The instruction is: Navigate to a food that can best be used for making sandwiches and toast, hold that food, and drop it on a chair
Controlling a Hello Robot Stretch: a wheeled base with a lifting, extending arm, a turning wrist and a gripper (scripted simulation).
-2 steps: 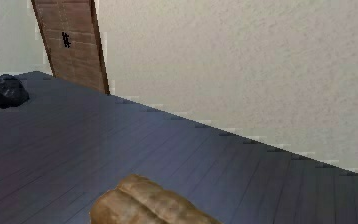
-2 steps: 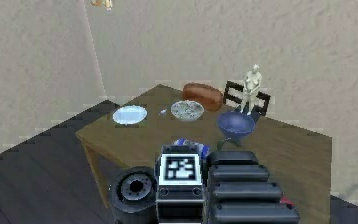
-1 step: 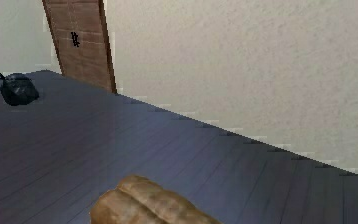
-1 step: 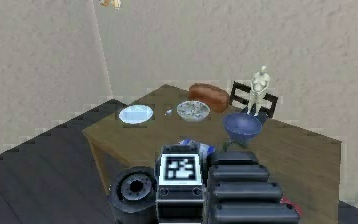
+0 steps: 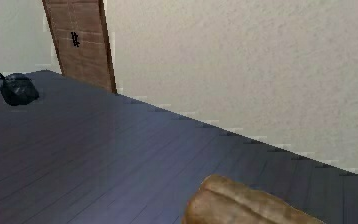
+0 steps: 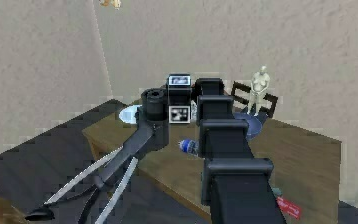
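Two thin fingers [image 6: 92, 178] of the gripper [image 6: 77, 207] are directed away from the table [image 6: 312, 160], past its near left corner and out over dark floor. Whether the fingers stand apart or together cannot be told. Just beyond their tips, farther from the table, a brown rounded mass [image 6: 1, 212] is cut by the frame edge, so it cannot be told whether anything is held. Its crust-like colour and loaf-like curve suggest the sandwich food, but this is a judgement only.

The arm [image 6: 232, 170] is laid across the whole table. Beside it on the table top are a blue thing [image 6: 190, 147], a pale round disc [image 6: 127, 115] and, near the front edge, a red thing [image 6: 287, 207]. At the table's far side a cream statue [image 6: 262, 82] is seen against the dark back of a chair [image 6: 245, 97].

The governing relation is judged as follows: the chair lies across the table, while the gripper's long axis is pointed away from it. The base would probably have to be repositioned before a drop.

The gripper, table and chair are supplied by the arm side view. The forward view supplies the top of the brown mass [image 5: 242, 203], a wooden door [image 5: 82, 40] and a dark object [image 5: 17, 90] on the floor.
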